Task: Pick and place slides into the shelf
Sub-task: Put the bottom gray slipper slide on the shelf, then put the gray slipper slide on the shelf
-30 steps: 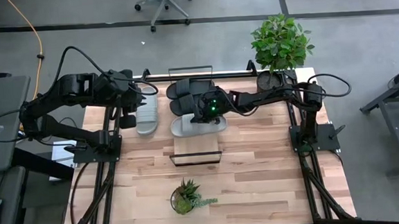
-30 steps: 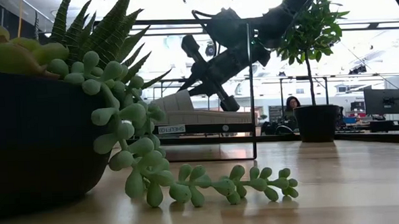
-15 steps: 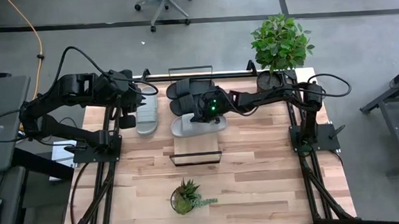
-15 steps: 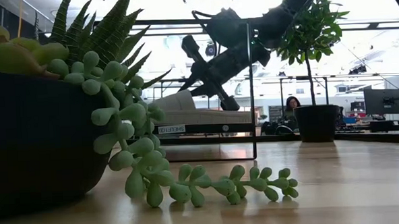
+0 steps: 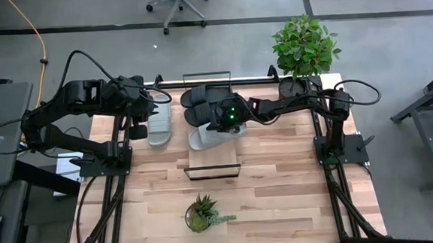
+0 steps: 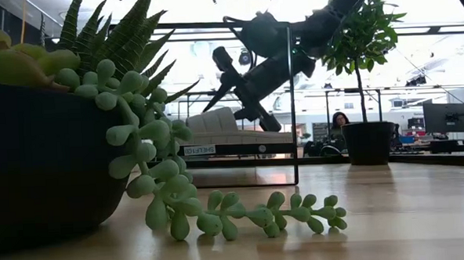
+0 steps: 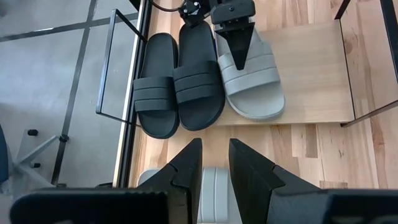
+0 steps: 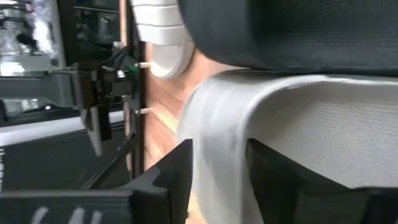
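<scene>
Right end effector (image 5: 218,125) sits on the grey slide (image 5: 202,137) on the shelf (image 5: 213,156), fingers straddling its strap, not clearly clamped: can't tell. Two black slides (image 7: 174,84) lie beside it. Last grey slide (image 5: 158,121) is on the tabletop (image 5: 281,185), directly under the left end effector (image 7: 214,162), fingers apart, long axis roughly perpendicular to the shelved ones. Left arm nearer.

Light-wood shelf (image 7: 311,74), thin black wire frame; matt ribbed black slides (image 7: 177,84); grey slide (image 8: 298,130) finely textured.
</scene>
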### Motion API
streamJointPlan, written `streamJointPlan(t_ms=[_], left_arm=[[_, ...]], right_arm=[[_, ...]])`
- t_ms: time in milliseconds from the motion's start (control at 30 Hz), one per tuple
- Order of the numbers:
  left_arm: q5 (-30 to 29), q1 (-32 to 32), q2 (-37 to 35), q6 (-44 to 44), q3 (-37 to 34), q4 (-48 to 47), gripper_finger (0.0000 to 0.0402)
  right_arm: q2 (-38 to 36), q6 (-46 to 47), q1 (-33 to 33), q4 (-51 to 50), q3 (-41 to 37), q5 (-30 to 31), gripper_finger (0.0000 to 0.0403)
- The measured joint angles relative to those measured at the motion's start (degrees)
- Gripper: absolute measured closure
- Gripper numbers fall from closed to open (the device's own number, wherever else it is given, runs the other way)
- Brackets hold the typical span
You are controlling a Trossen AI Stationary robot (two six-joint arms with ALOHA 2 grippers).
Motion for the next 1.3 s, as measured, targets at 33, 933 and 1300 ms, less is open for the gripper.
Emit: streamJointPlan(t_ms=[33,933,1300], left_arm=[[0.0,0.0,0.0,0.0,0.0,0.0,0.0332],[0.4,0.0,0.0,0.0,0.0,-0.2,0.0332],[0.4,0.0,0.0,0.6,0.0,-0.3,0.0332]], right_arm=[[0.0,-0.2,0.0,-0.7,0.0,0.4,0.0260],[-5.5,-8.5,-0.5,-10.2,0.0,5.9,0.0253],[-13.3,-19.8,0.6,-12.4,0.0,13.7,0.0253]])
